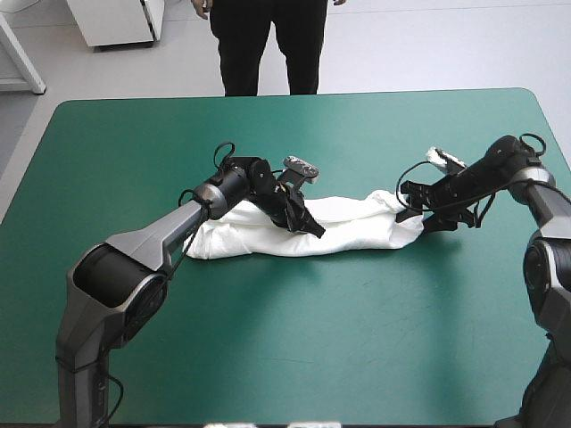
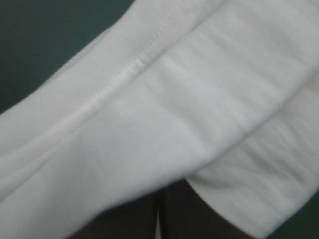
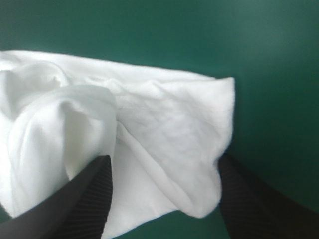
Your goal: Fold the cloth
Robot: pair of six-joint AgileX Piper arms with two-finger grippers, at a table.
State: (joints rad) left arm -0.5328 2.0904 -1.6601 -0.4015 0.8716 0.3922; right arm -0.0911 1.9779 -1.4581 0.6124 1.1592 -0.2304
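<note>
Near the middle of the table (image 1: 285,339) the T-shirt (image 1: 352,230) lies as a long band, the left gripper (image 1: 312,227) resting shut over its midsection, the right gripper (image 1: 416,210) spread wide around its end toward the right edge, so a one-sided pull could drag it askew and spoil the fold.

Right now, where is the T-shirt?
High view: the T-shirt lies stretched at the centre of the table, left gripper on its middle, right gripper at its right end.
</note>
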